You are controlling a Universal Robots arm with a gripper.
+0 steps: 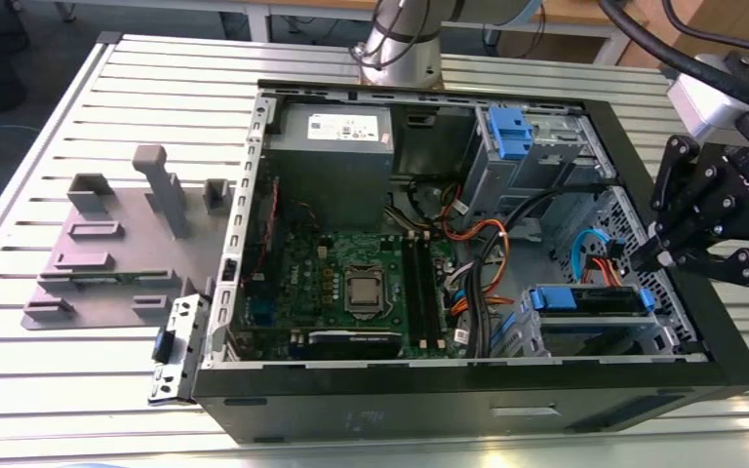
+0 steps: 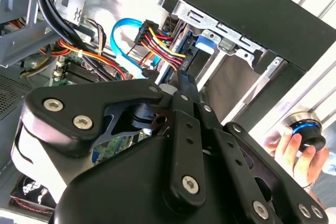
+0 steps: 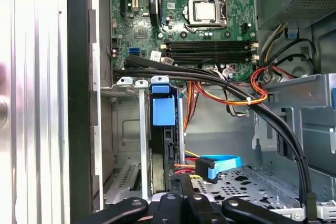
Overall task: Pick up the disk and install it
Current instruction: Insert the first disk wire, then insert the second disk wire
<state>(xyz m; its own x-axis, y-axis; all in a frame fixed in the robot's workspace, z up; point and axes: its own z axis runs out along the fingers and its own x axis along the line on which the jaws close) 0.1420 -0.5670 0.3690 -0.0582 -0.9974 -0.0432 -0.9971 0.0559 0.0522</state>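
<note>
exterior view: high, angled onto open case (image 1: 479,385) | both wrist views: close, apparently sharing drive bay (image 3: 143,129) (image 2: 233,45)

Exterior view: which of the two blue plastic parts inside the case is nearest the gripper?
The disk with its blue bracket, right beside the gripper; the blue latch sits farther off, near the grey power supply.
</note>
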